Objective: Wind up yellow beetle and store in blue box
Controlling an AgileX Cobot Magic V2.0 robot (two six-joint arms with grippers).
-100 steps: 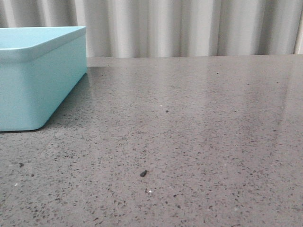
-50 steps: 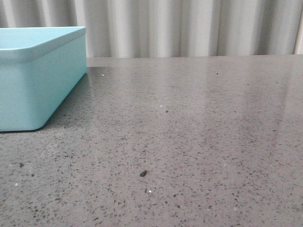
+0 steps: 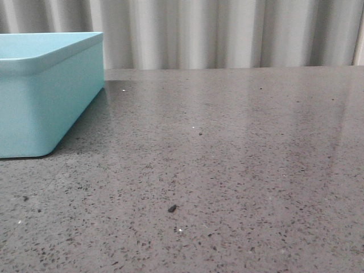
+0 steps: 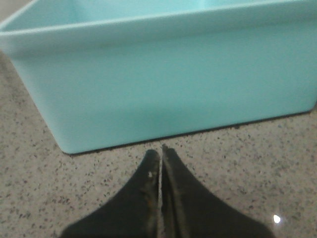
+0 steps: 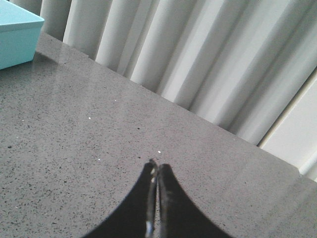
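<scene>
Yellow beetle not visible in any view. Left gripper (image 4: 160,151) closed, empty, blue box (image 4: 163,84) just ahead of tips. Right gripper (image 5: 154,168) closed, empty, over bare table (image 5: 74,134). Prob. done or not begun; can't tell.

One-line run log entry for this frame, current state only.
left gripper: shut, empty, facing blue box wall | right gripper: shut, empty, over table | yellow beetle: not in view
</scene>
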